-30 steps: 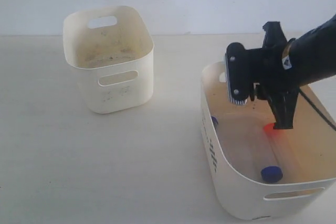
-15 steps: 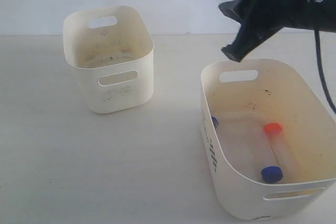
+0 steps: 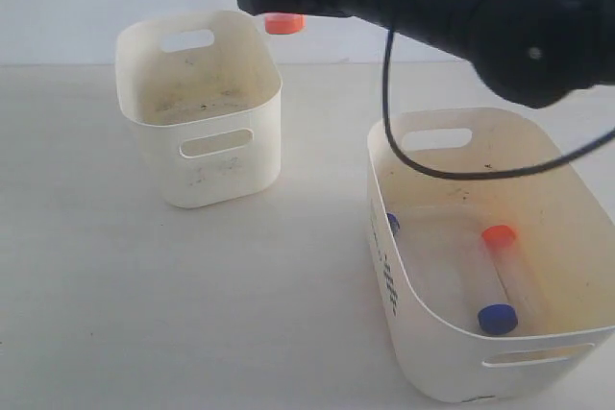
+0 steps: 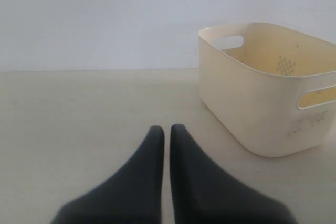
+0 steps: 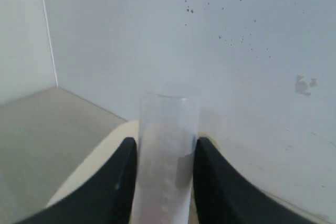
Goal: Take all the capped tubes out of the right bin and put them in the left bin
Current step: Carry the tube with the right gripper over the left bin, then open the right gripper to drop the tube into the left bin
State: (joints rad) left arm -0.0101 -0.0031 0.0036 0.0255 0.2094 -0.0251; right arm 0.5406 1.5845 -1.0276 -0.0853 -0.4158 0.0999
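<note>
Right jaws, at the tip of the black arm (image 3: 461,16), are closed partway on the held tube (image 5: 165,145), whose clear body stands between the two black fingers (image 5: 113,182) in the right wrist view. In the exterior view only its orange cap (image 3: 283,23) shows, poking out beneath them. Left jaws are narrow, the fingertips (image 4: 155,140) almost touching with nothing between them, low over the pale desk (image 3: 144,314). Nearest, on the right, sits the right bin (image 3: 423,352), with black printed marks (image 3: 389,285) on its left wall. Inside it lie other capped tubes: a blue cap (image 3: 497,318) at the near end, an orange-capped tube (image 3: 498,234) whose clear body runs toward the near wall just beside that blue cap, and a second blue cap (image 3: 392,223) half hidden behind the left wall. Farther back on the left, well apart from it, stands the left bin (image 3: 221,180), smudged inside. The arm reaches across from the right, high at the far side, and the held tube hangs over the left bin's far right rim, clear of it. A black cable (image 3: 386,93) loops down from the arm in front of the right bin's far wall.
</note>
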